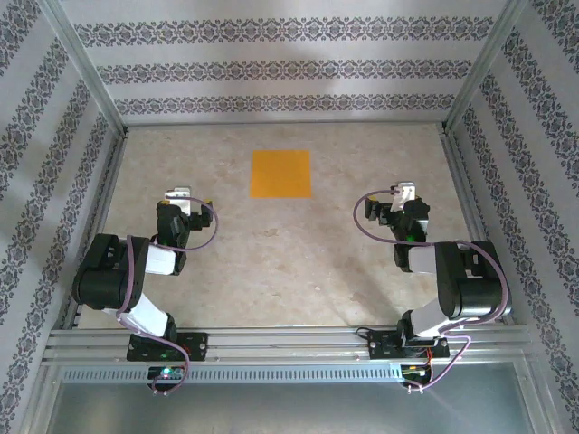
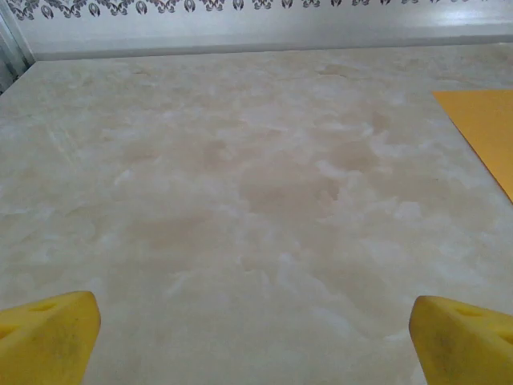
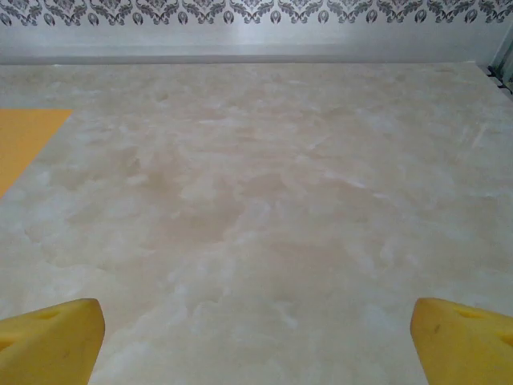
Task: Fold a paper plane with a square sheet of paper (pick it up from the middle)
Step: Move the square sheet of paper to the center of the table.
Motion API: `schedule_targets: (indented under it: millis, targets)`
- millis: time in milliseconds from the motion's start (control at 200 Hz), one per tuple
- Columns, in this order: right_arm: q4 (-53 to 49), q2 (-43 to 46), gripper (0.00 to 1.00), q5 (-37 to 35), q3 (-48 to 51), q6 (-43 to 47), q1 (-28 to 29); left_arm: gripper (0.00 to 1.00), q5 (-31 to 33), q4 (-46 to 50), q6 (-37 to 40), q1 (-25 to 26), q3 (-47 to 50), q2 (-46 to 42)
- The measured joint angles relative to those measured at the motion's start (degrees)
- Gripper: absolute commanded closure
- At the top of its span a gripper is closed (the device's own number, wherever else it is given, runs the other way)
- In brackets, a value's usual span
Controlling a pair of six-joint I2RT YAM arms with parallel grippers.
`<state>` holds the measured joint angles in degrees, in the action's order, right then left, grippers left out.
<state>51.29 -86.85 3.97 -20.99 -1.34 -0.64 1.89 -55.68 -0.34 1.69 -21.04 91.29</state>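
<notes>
Square sheet of paper (image 1: pixel 280 173) lies flat on table (image 1: pixel 289 262), ahead of and between spread, empty left pincer (image 1: pixel 185 193) and right pincer (image 1: pixel 404 193), left slightly nearer.

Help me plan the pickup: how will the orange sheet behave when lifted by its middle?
The square sheet of paper lies flat on the table, so probably thin, light, hard to pinch. Uncreased, it would likely droop around a middle grip.
</notes>
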Motion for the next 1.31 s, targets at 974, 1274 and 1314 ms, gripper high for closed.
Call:
schedule_targets:
  millis: [974, 1274, 1314]
  targets:
    - [0.0, 0.0, 0.02, 0.0, 0.0, 0.0, 0.0, 0.01, 0.0, 0.0, 0.0, 0.0, 0.0, 0.0]
    - [-0.1, 0.1, 0.02, 0.0, 0.0, -0.2, 0.0, 0.01, 0.1, -2.4, 0.0, 0.0, 1.4, 0.0]
    - [-0.6, 0.7, 0.02, 0.0, 0.0, -0.2, 0.0, 0.01, 0.1, -4.0, 0.0, 0.0, 2.8, 0.0]
